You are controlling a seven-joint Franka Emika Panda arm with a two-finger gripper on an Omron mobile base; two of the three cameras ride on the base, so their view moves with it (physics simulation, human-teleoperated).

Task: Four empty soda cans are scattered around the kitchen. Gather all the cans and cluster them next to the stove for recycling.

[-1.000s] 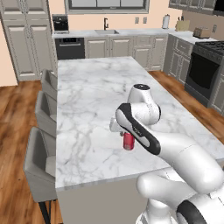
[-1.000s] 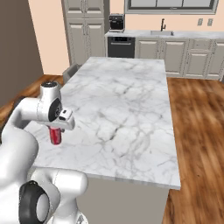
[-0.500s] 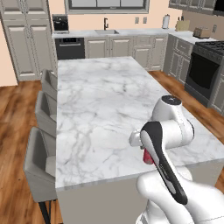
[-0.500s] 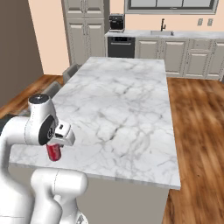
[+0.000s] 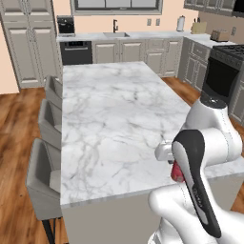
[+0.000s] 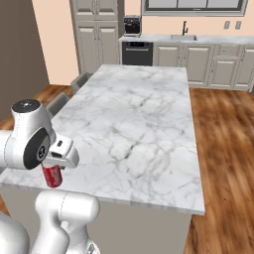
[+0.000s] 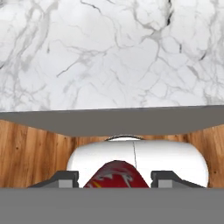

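Note:
A red soda can (image 5: 177, 172) hangs upright in my gripper (image 5: 174, 166), which is shut on it just past the near edge of the marble island (image 5: 114, 119). In the right base view the red can (image 6: 52, 175) sits under the gripper (image 6: 54, 167) at the island's near left corner. The hand view has the can's red side (image 7: 114, 176) between the two dark fingers (image 7: 65, 179), over wooden floor and the island's edge. The black stove (image 5: 223, 69) stands far off at the right wall.
Grey stools (image 5: 45, 176) line the island's left side. A back counter with a sink (image 5: 116, 34), a dark dishwasher (image 5: 76, 51) and a coffee machine (image 5: 65, 25) runs along the far wall. Wooden floor (image 6: 223, 149) lies right of the island.
The arm has swung the red can from above the island's top back to its near edge, close to my own base, and a little higher. The grip has held.

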